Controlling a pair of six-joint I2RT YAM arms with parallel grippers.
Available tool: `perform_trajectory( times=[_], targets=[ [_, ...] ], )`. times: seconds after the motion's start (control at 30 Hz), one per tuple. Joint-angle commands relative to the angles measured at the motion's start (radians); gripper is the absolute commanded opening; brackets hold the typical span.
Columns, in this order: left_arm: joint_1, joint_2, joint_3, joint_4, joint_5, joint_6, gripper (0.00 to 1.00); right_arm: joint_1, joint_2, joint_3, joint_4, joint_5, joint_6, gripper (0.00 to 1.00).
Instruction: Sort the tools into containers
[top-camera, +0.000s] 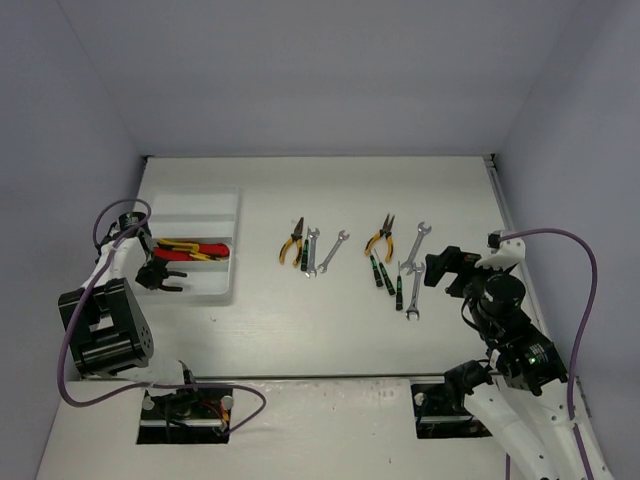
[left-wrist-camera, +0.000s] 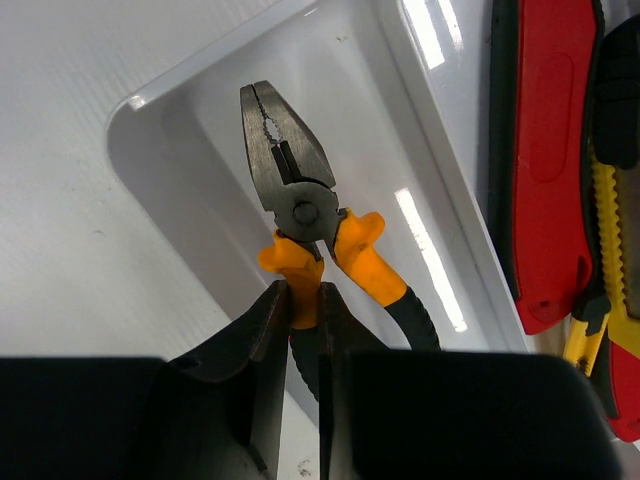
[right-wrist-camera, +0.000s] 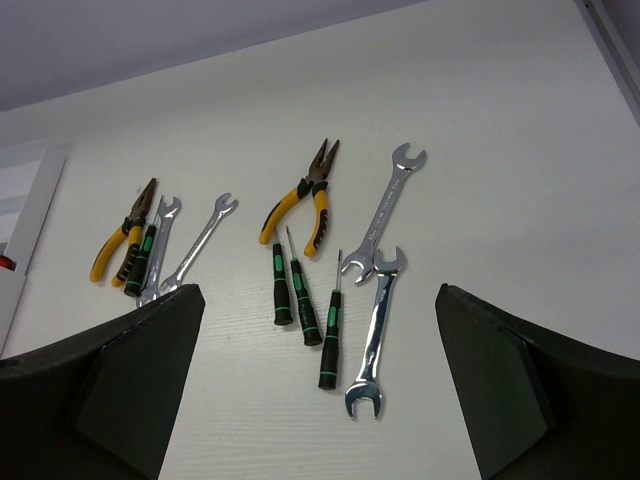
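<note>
One orange-handled pliers clamped in my left gripper over the tray, mid-placing; next, lower and release; right gripper gapes wide, empty.

No text, brand, number or sign can be read in any view. The silver wrenches, well to the right of the white tray, are too small and glary for any stamp on their shanks to be made out. At the tray, the pliers and the red cutter beside them show only plain faces.
</note>
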Motion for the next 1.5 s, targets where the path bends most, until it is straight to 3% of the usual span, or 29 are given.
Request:
perform_trajectory(
  times=[0.0, 0.17, 0.5, 0.7, 0.83, 0.93, 1.07, 1.2, 1.47],
  targets=[
    [0.012, 0.020, 0.064, 0.043, 0.015, 0.016, 0.00, 0.009, 0.029, 0.002, 0.055, -0.001, -0.002, 1.00],
    [0.023, 0.035, 0.055, 0.042, 0.021, -0.001, 0.02, 0.010, 0.029, 0.002, 0.055, 0.003, 0.001, 1.00],
    [0.026, -0.021, 0.050, 0.020, -0.037, -0.011, 0.31, 0.010, 0.036, 0.002, 0.056, -0.002, -0.001, 1.00],
    [0.013, -0.070, 0.048, 0.025, 0.002, 0.015, 0.35, 0.010, 0.034, 0.002, 0.056, -0.001, -0.001, 1.00],
    [-0.097, -0.156, 0.076, 0.032, 0.006, 0.095, 0.35, 0.010, 0.038, 0.002, 0.056, -0.006, -0.001, 1.00],
    [-0.247, -0.193, 0.136, 0.052, 0.013, 0.231, 0.35, 0.009, 0.038, 0.004, 0.055, -0.008, -0.002, 1.00],
    [-0.403, -0.181, 0.204, 0.068, 0.110, 0.342, 0.35, 0.010, 0.026, 0.004, 0.057, -0.007, -0.002, 1.00],
    [-0.508, -0.119, 0.307, 0.071, 0.214, 0.425, 0.36, 0.009, 0.023, 0.004, 0.057, -0.006, -0.001, 1.00],
    [-0.716, 0.098, 0.471, 0.072, 0.257, 0.536, 0.47, 0.012, 0.014, 0.005, 0.057, -0.005, -0.004, 1.00]
  ],
)
